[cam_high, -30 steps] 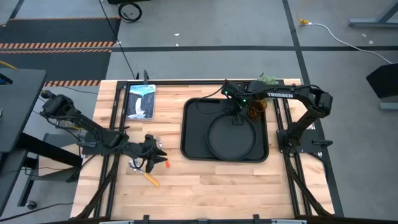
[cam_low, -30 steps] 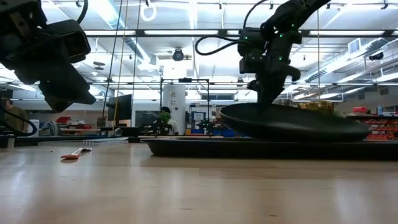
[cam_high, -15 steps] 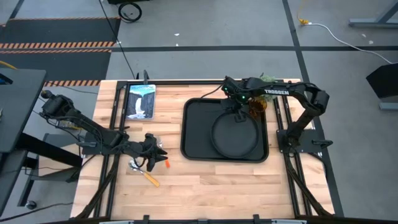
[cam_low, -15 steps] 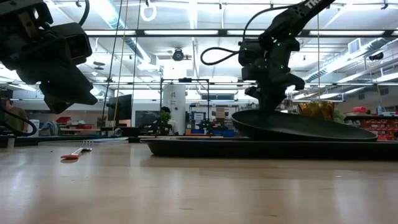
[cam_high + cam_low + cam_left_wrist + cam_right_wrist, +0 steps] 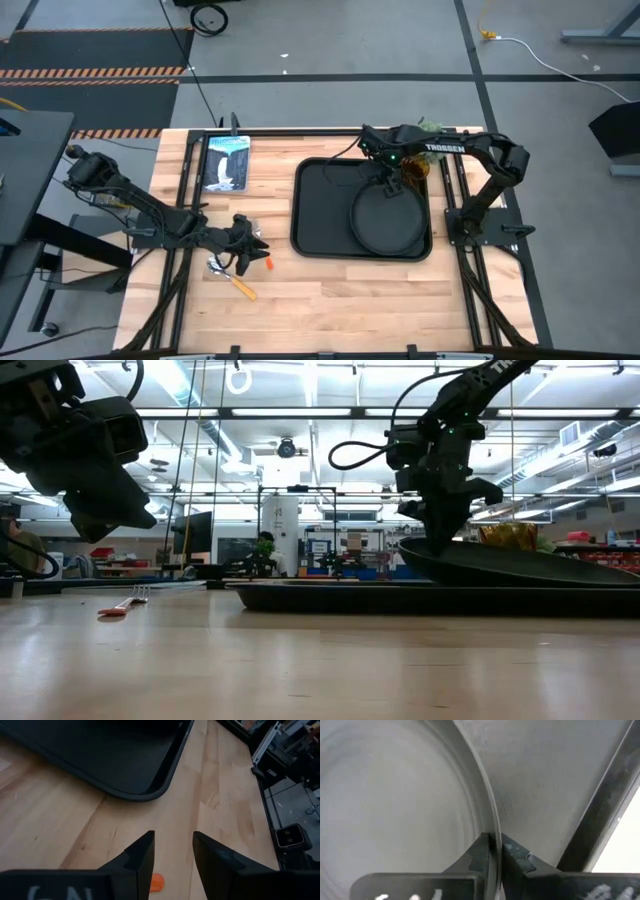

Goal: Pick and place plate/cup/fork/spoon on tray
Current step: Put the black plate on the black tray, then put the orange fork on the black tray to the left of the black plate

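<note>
The round black plate (image 5: 388,218) is over the right half of the black rectangular tray (image 5: 315,205), tilted in the low view (image 5: 510,565). My right gripper (image 5: 388,186) is shut on the plate's far rim. The amber cup (image 5: 414,172) stands in the tray's far right corner. My left gripper (image 5: 245,256) is open and hovers low over the table left of the tray, with the fork's orange handle end (image 5: 156,882) between and below its fingers. The fork (image 5: 125,605) and the spoon (image 5: 238,284) lie flat on the table. My right gripper pinches the plate's thin rim (image 5: 493,840) at the plate's far side, one finger inside the rim and one outside. The fingers come from above, pointing down. The plate is tilted, with the held edge raised above the tray (image 5: 400,597).
A blue-and-white packet (image 5: 226,162) lies at the table's far left. A green plant (image 5: 432,127) stands behind the cup at the far right. Bare wood lies along the near edge (image 5: 340,300). The tray's left half (image 5: 320,200) is uncovered.
My right gripper has carried the plate toward the table's right edge, across the tray, keeping hold of its far rim. The plate stays tilted. My left arm has kept still.
</note>
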